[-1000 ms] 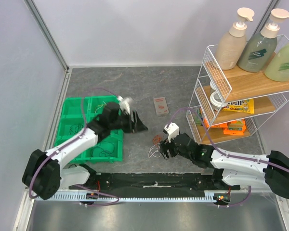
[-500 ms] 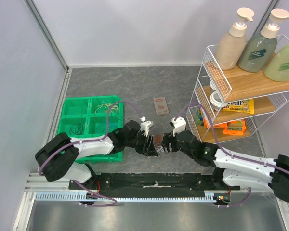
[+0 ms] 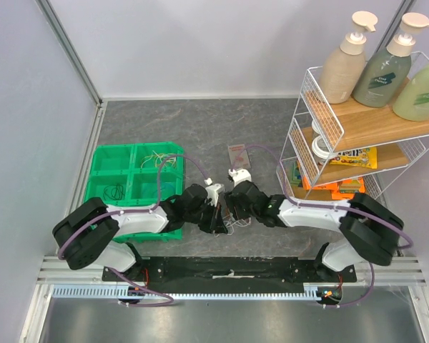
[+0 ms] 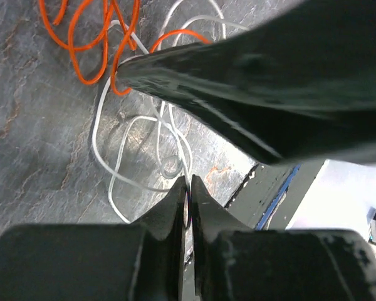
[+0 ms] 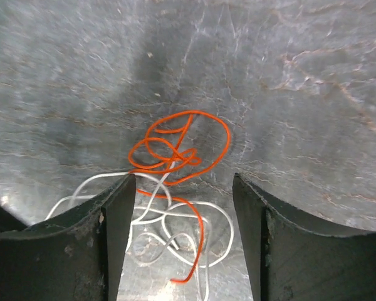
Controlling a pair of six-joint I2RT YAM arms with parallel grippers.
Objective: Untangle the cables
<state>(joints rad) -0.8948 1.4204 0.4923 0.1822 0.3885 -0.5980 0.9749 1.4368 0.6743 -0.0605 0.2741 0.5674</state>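
Observation:
The cables lie tangled on the grey table: an orange cable (image 5: 187, 154) looped over a white cable (image 5: 230, 224). In the top view the tangle (image 3: 232, 222) sits just below both grippers, which meet nose to nose. My left gripper (image 4: 188, 183) is shut on the white cable (image 4: 95, 135), a strand running into the slit between its jaws; the orange cable (image 4: 83, 80) lies beyond. My right gripper (image 5: 183, 182) hangs open above the tangle, both cables between its fingers. One of its fingers (image 4: 257, 81) crosses the left wrist view. From above, the left gripper (image 3: 219, 215) and right gripper (image 3: 232, 209) hide most of the tangle.
A green compartment tray (image 3: 93, 187) at the left holds more thin cables, yellowish (image 3: 154, 157) and black (image 3: 114, 191). A small card (image 3: 238, 156) lies behind the grippers. A white wire rack (image 3: 305, 146) with bottles and packets stands at the right.
The left arm swung from the green tray to the tangle and its jaws closed on the white cable. The right gripper moved left over the tangle, jaws slightly narrower.

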